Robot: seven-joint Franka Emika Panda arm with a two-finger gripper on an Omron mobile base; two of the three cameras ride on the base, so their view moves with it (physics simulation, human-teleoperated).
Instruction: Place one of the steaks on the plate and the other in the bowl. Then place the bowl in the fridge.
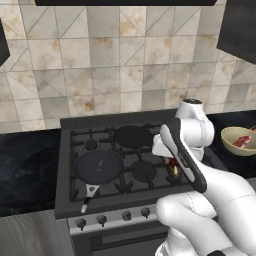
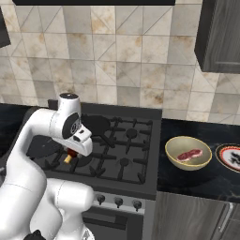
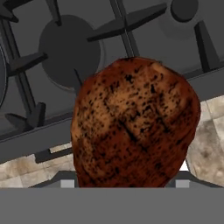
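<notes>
My gripper [image 1: 172, 169] [image 2: 70, 154] hangs over the front right burner of the stove, shut on the dark reddish-brown steak [image 3: 131, 124] [image 1: 173, 164] [image 2: 71, 152]. The steak covers the fingertips in the hand view, with the burner grates behind it. To the right of the stove, the tan-yellow bowl [image 1: 228, 141] [image 2: 177, 162] stands on the black counter with the pinkish-red steak [image 1: 243, 141] [image 2: 189, 154] lying in it. Right of the bowl, the patterned plate [image 2: 221, 157] sits at the frame's edge. The fridge is out of view.
A black frying pan [image 1: 98, 167] sits on the stove's front left burner, handle toward the knobs. A second dark pan [image 1: 132, 136] [image 2: 96, 124] rests on a rear burner. A dark wall cabinet [image 2: 220, 35] hangs above the counter on the right.
</notes>
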